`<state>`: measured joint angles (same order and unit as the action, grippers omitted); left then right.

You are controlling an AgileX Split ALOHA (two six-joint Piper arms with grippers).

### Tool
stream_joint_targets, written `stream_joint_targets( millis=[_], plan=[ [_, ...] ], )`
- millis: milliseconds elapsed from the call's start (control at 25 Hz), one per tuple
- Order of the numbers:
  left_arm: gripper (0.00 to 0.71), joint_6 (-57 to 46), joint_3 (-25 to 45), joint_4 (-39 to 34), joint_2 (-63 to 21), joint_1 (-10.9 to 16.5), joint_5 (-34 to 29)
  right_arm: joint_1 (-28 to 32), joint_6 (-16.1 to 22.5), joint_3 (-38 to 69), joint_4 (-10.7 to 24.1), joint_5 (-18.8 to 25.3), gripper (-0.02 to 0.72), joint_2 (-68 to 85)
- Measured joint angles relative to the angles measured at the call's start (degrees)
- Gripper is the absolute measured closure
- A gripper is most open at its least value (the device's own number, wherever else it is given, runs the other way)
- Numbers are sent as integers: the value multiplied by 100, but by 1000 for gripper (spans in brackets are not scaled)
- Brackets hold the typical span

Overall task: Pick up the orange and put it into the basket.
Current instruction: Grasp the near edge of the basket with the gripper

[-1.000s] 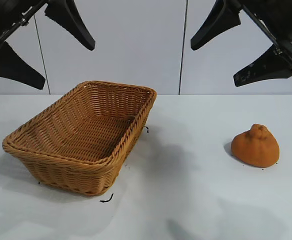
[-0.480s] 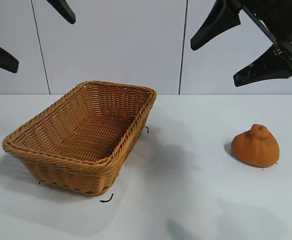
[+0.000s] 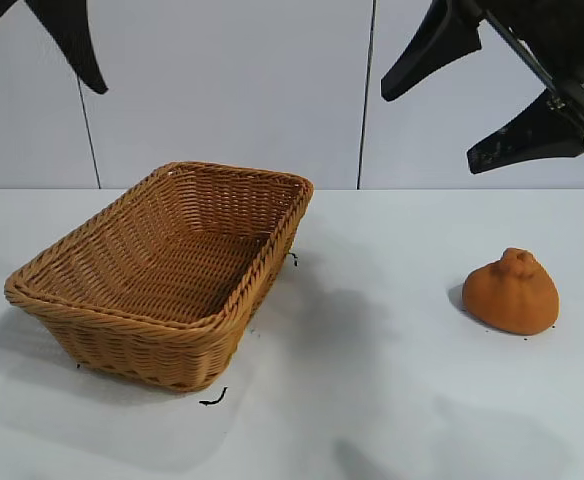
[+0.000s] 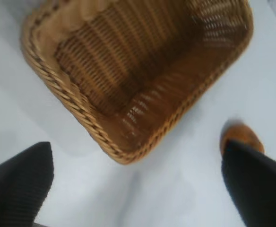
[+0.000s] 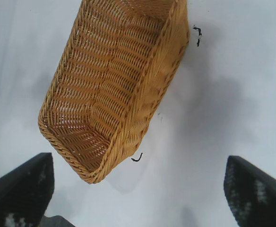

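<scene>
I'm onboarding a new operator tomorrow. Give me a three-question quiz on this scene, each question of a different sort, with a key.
1. True or false: the orange already lies inside the basket.
2. Multiple choice: In the exterior view, where is the right claw? A) down on the orange B) high above the table, open and empty C) inside the basket
3. Fill in: the left claw is open and holds ____.

Key: 1 false, the orange sits on the white table, apart from the basket, toward the right arm's side. 2 B. 3 nothing.
</scene>
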<state>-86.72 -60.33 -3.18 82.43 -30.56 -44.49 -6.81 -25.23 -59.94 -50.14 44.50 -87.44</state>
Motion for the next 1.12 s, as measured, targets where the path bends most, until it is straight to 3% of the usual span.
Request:
stream_joint_targets(
  millis=[400, 760, 1120],
  plan=[
    [18, -277, 0, 35, 1054, 0, 11, 0, 0, 0, 0, 0, 8, 0],
    [18, -663, 0, 150, 2090, 14, 577, 0, 0, 0, 0, 13, 8, 0],
    [18, -687, 0, 156, 2510, 326, 723, 0, 0, 0, -5, 30, 8, 0]
  ],
)
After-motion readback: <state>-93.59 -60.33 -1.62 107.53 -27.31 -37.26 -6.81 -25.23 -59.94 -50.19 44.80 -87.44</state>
